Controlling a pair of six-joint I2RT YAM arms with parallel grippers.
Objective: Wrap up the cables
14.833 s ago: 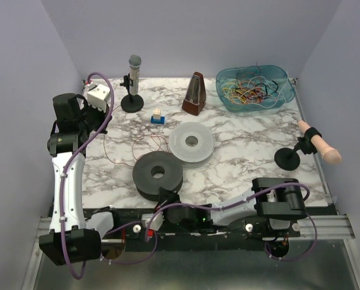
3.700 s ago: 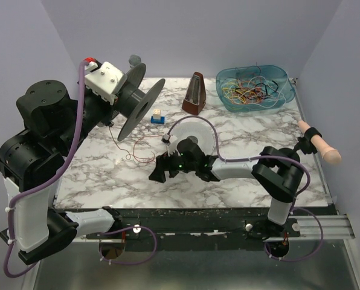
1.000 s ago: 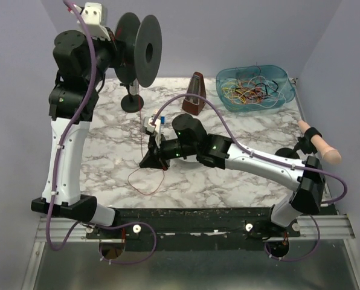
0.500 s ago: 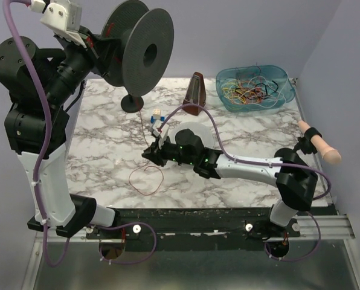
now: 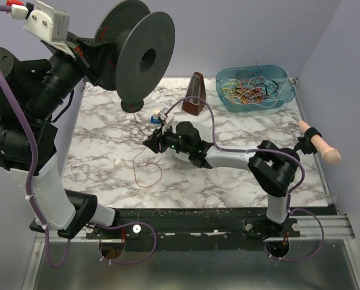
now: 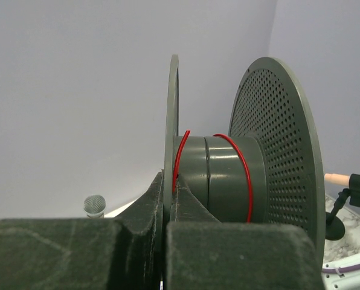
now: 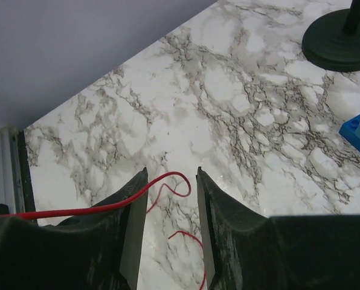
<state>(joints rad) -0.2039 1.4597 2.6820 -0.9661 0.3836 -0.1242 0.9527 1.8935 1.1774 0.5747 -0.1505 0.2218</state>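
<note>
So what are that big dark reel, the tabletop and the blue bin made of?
Reel: likely matte dark grey plastic; one flange is perforated with tiny holes. Tabletop: marble look, white with dark veins, possibly only a printed laminate. Bin: translucent blue plastic; the wires inside show through.

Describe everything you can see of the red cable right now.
The red cable is a thin, flexible wire. About two turns wrap the hub of the dark spool, held aloft at one flange by the left gripper. It drops to the marble table, crosses one finger of the open right gripper and ends in slack loops.
</note>
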